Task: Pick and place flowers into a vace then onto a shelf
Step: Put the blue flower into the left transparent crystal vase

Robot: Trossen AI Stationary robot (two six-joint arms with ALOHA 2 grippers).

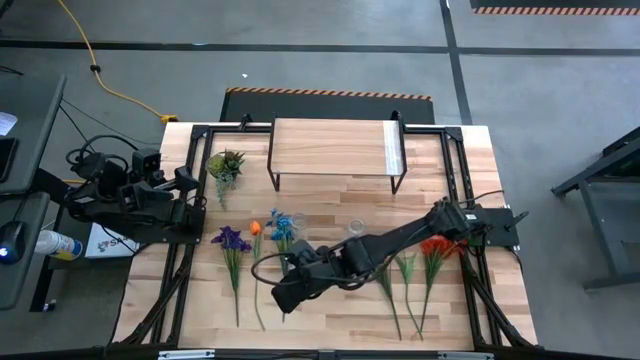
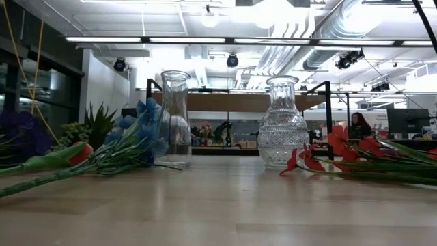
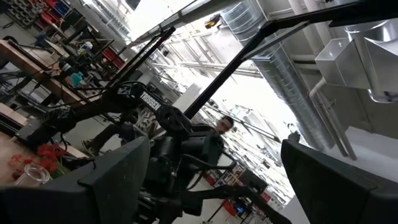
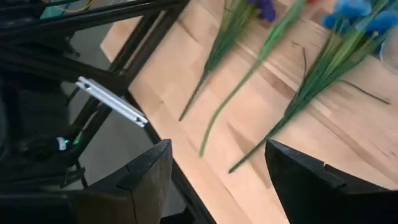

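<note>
Overhead, right hand (image 4: 214,171) open, empty, above flowers (image 4: 323,59)

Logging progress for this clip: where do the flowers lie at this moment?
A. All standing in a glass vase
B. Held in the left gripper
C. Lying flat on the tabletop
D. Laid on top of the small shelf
C: the flowers lie flat on the table, the shelf top is bare, both glass vases hold nothing, and the right gripper hovers open over the stems.
</note>
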